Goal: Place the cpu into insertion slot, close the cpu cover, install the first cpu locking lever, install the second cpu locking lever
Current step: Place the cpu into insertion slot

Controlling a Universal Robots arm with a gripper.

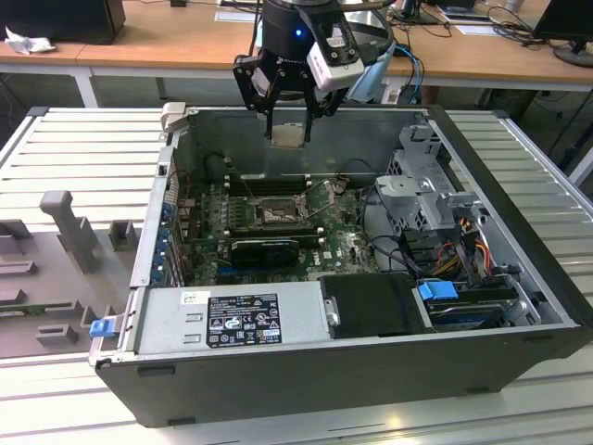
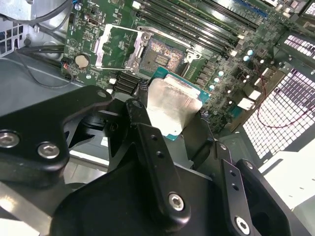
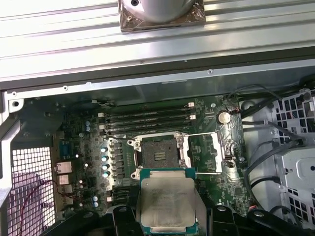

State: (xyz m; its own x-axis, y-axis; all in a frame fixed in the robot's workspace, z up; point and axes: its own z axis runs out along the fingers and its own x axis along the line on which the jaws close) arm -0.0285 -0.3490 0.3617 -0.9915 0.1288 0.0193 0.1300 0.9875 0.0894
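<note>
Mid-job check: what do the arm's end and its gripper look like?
The gripper is matte black, built from angular linked bars joined by silver-headed screws. Above it, the black wrist carries a small blue light. A white and grey box is mounted on one side, with what looks like a pale blue cable behind it.

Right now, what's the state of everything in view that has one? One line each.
gripper: shut on the cpu, above the open case
cpu: held in the gripper, above the board, not seated
insertion slot: empty and uncovered
cpu cover: swung open, lying beside the slot
computer case: lying flat, side panel off, inside exposed
</note>
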